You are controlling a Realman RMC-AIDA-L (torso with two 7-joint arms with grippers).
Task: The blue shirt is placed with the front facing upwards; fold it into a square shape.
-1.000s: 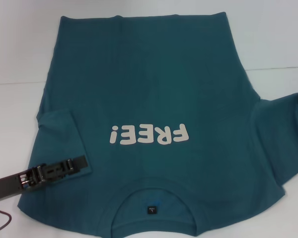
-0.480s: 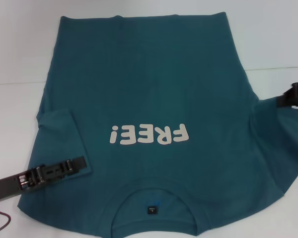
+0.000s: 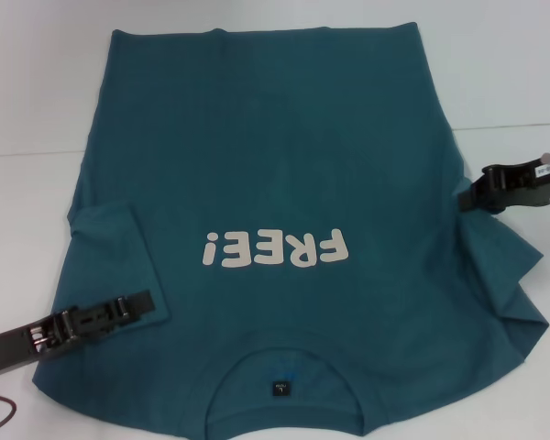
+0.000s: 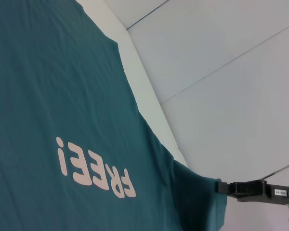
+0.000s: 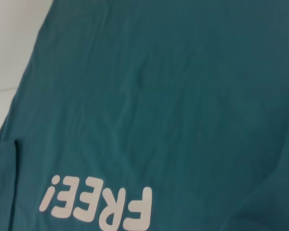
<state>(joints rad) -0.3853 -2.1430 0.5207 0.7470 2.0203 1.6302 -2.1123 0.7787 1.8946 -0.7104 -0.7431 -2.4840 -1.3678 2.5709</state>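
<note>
From the head view we see the blue shirt (image 3: 275,211) spread flat on the white table (image 3: 37,92), front up, its collar (image 3: 282,367) nearest us and the white "FREE!" print (image 3: 275,247) reading upside down. Its left sleeve (image 3: 110,247) is folded in over the body. Our left gripper (image 3: 142,302) lies low across that folded sleeve, fingertips resting at the sleeve's edge; we cannot tell whether its fingers are parted or pressed together. Our right gripper (image 3: 467,200) sits at the shirt's right edge and is clenched on the right sleeve (image 3: 504,266), which is lifted and bunched into folds below the fingertips.

In the left wrist view the shirt (image 4: 62,120) fills most of the picture, the print (image 4: 94,168) running across it, with the white table (image 4: 221,72) beyond. Far off, the right gripper (image 4: 220,187) pinches the edge of the raised sleeve (image 4: 202,202), the cloth pulled up to a point at its tip.

In the right wrist view we see only the shirt's front (image 5: 159,96), lightly wrinkled, the print (image 5: 98,204) near one edge, the folded left sleeve's border (image 5: 5,183) beside it, and a strip of table (image 5: 9,43) at the corner.
</note>
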